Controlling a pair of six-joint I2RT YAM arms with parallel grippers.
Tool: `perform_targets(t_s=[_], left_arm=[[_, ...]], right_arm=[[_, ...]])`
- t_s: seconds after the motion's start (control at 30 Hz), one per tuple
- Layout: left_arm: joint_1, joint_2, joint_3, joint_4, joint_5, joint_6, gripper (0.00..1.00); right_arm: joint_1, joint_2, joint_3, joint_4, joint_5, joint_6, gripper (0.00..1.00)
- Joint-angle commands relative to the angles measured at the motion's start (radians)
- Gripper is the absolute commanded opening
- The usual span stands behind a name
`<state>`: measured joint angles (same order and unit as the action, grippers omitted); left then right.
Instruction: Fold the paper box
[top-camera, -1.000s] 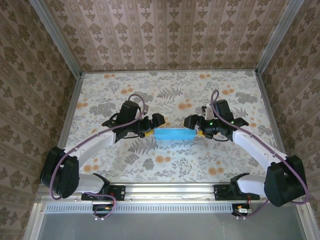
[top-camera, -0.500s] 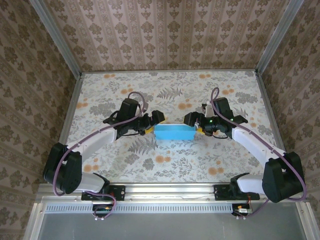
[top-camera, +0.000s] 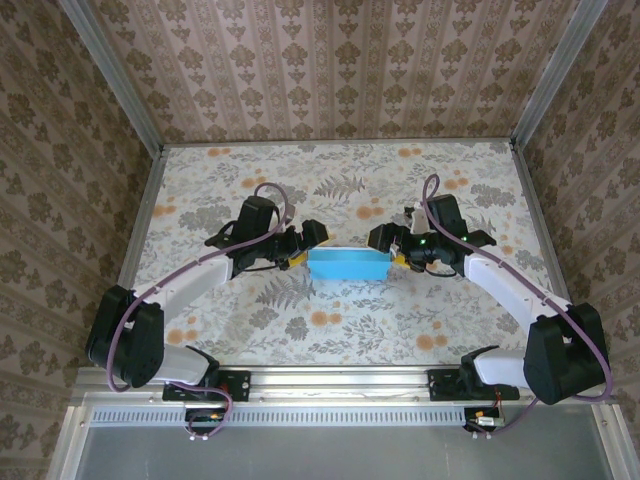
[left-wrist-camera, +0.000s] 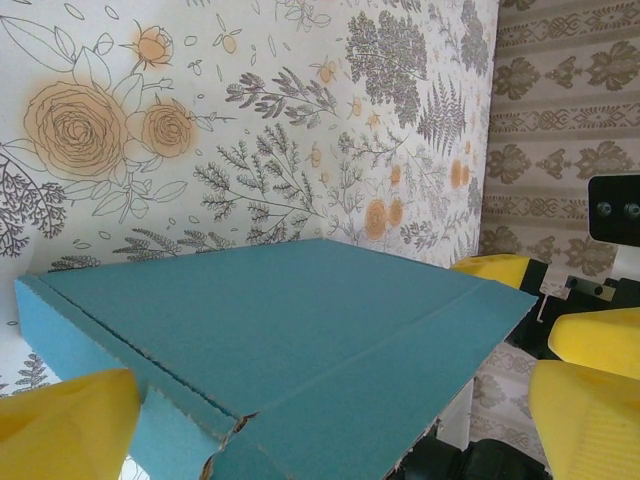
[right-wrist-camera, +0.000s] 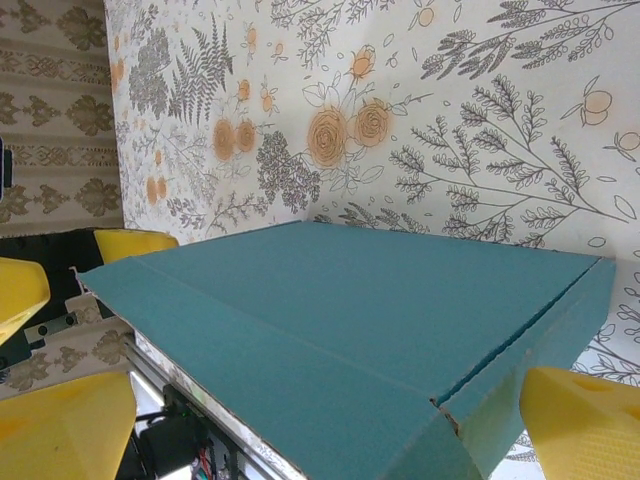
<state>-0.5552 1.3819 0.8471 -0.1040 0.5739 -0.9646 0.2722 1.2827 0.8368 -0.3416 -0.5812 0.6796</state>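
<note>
The paper box (top-camera: 348, 265) is a turquoise shallow card box in the middle of the floral table, with its broad face toward the camera. My left gripper (top-camera: 307, 250) is at its left end and my right gripper (top-camera: 390, 250) at its right end. Both are open, and each has its yellow fingers on either side of a box end. In the left wrist view the paper box (left-wrist-camera: 290, 340) lies between the wide-spread fingers of the left gripper (left-wrist-camera: 330, 420). In the right wrist view the paper box (right-wrist-camera: 350, 310) lies likewise inside the right gripper (right-wrist-camera: 320, 400). Creases and a torn corner show on the card.
Wallpapered walls (top-camera: 330, 70) close in the table (top-camera: 330, 330) at the back and on both sides. A metal rail (top-camera: 330, 378) with the arm bases runs along the near edge. Patterned table surface lies free in front of and behind the box.
The box showed as a thin strip a second ago and now shows a taller face, having tipped or risen. Both grippers shifted slightly toward the far side with it. The jaws stayed wide.
</note>
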Motion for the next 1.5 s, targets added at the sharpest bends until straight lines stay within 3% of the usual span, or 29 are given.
perform_targets(t_s=[0.0,0.13,0.27,0.4,0.47,0.53,0.7,0.8,0.87,1.47], left_arm=[[0.015,-0.028,0.012,-0.029,0.008,0.035,1.00],[0.034,-0.076,-0.003,-0.048,0.007,0.074,1.00],[0.057,-0.152,-0.001,-0.137,-0.024,0.220,1.00],[0.079,-0.235,0.028,-0.261,-0.071,0.428,0.99],[0.085,-0.258,0.040,-0.302,-0.088,0.514,0.86],[0.087,-0.256,0.055,-0.335,-0.088,0.577,0.66],[0.084,-0.191,0.104,-0.373,-0.045,0.666,0.63],[0.077,-0.160,0.123,-0.378,-0.070,0.707,0.49],[0.073,-0.141,0.134,-0.382,-0.069,0.722,0.46],[0.023,-0.013,0.250,-0.473,-0.053,0.827,0.45]], right_arm=[[-0.015,-0.014,0.027,-0.036,-0.010,-0.029,1.00],[-0.028,-0.047,0.020,-0.061,-0.003,-0.069,1.00],[-0.033,-0.099,0.031,-0.142,0.049,-0.175,0.97],[-0.032,-0.161,0.039,-0.190,0.095,-0.278,0.71],[-0.029,-0.180,0.053,-0.239,0.116,-0.313,0.64],[-0.022,-0.187,0.072,-0.270,0.153,-0.343,0.60],[0.012,-0.155,0.119,-0.307,0.207,-0.376,0.49],[0.039,-0.124,0.140,-0.320,0.256,-0.386,0.45],[0.051,-0.108,0.149,-0.324,0.273,-0.391,0.42],[0.099,-0.045,0.187,-0.337,0.359,-0.406,0.29]])
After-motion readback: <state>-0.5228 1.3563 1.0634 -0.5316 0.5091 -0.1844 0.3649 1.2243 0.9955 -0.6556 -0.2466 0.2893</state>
